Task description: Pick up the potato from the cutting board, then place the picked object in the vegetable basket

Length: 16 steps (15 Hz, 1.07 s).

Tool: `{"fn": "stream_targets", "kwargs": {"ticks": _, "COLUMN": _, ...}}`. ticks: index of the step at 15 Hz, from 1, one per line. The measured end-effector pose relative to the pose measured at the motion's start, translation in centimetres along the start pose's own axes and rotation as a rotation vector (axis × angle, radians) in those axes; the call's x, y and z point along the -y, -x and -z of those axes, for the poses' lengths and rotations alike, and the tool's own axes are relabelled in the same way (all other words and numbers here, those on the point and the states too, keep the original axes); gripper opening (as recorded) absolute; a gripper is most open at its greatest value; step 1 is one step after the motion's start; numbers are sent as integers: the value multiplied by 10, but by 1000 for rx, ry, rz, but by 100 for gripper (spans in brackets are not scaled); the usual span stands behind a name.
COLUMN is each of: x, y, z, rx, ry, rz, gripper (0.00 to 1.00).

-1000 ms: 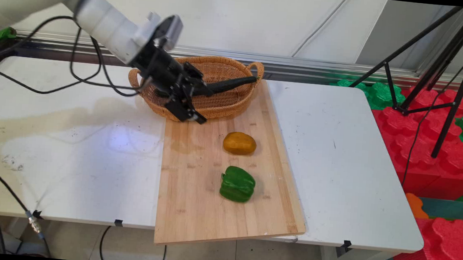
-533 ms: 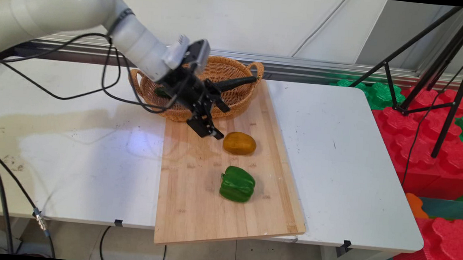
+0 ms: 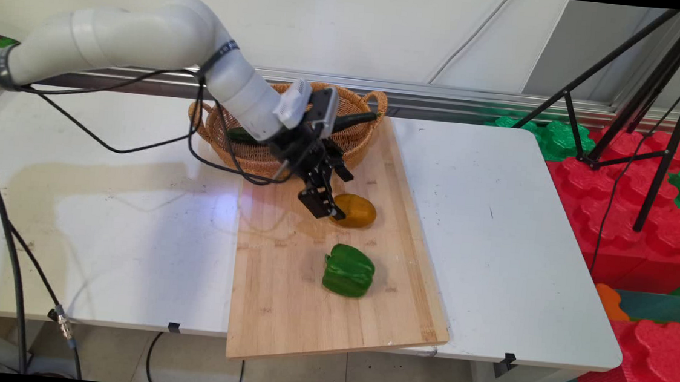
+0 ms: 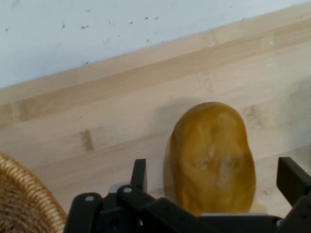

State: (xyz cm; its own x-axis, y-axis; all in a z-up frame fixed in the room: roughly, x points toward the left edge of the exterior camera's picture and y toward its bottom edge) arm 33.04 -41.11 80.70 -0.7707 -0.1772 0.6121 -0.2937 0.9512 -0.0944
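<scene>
A yellow-brown potato (image 3: 353, 210) lies on the wooden board (image 3: 284, 284), in its far half. My gripper (image 3: 329, 191) is open and reaches down at the potato's left end. In the hand view the potato (image 4: 211, 158) sits between the two spread fingers (image 4: 139, 171), which stand on either side of it without visibly touching it. A green bell pepper (image 3: 349, 270) lies on the board nearer the front. Behind the gripper stands a wicker basket (image 3: 377, 100) holding a dark cucumber (image 3: 352, 119) and a green one (image 3: 241, 136).
The board lies across the white table (image 3: 495, 227) and overhangs its front edge. Black cables (image 3: 137, 145) hang from the arm over the table's left part. A black tripod (image 3: 645, 87) and red and green foam blocks (image 3: 637, 196) stand to the right of the table.
The gripper has travelled from the basket's front rim rightward and down along the board to the potato. The potato, pepper and basket have stayed put.
</scene>
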Motion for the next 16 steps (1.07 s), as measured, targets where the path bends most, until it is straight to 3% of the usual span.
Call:
{"fn": "stream_targets", "kwargs": {"ticks": 7, "x": 5, "y": -6, "z": -36, "rx": 43, "ry": 8, "rz": -8, "gripper": 100}}
{"fn": "stream_targets", "kwargs": {"ticks": 13, "x": 10, "y": -9, "z": -48, "rx": 49, "ry": 13, "rz": -19, "gripper": 100}}
{"fn": "stream_targets", "kwargs": {"ticks": 14, "x": 10, "y": -10, "z": -50, "rx": 48, "ry": 17, "rz": -23, "gripper": 0}}
{"fn": "stream_targets", "kwargs": {"ticks": 16, "x": 11, "y": -11, "z": -51, "rx": 45, "ry": 24, "rz": -30, "gripper": 0}}
